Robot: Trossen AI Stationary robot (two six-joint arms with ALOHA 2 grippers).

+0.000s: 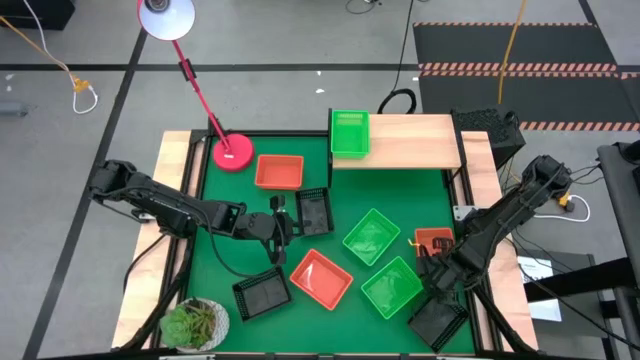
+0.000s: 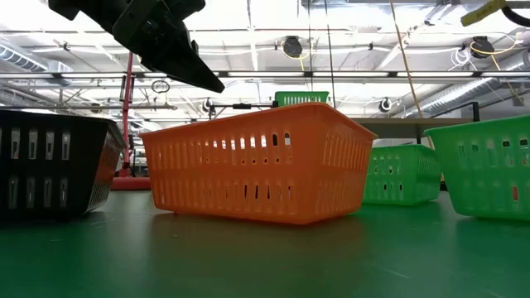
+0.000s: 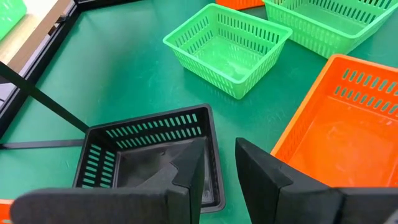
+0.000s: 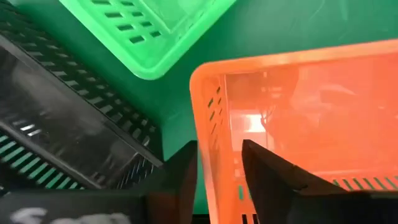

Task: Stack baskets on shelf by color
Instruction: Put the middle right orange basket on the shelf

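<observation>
The shelf stands at the table's far right, and one green basket sits on its left end. On the green table lie two green baskets, three orange ones and three black ones. My left gripper hangs open above the middle black basket, its fingers on either side of a side wall. My right gripper is open astride a wall of the rightmost orange basket. My right gripper comes from above at the orange basket's wall near a corner, one finger outside it and one inside. I cannot tell whether either finger touches the wall. The basket rests on the table.
A red lamp base stands at the far left with its stem leaning away. A potted plant sits at the near left corner. Baskets crowd the table's middle and right. In the low view an orange basket fills the foreground.
</observation>
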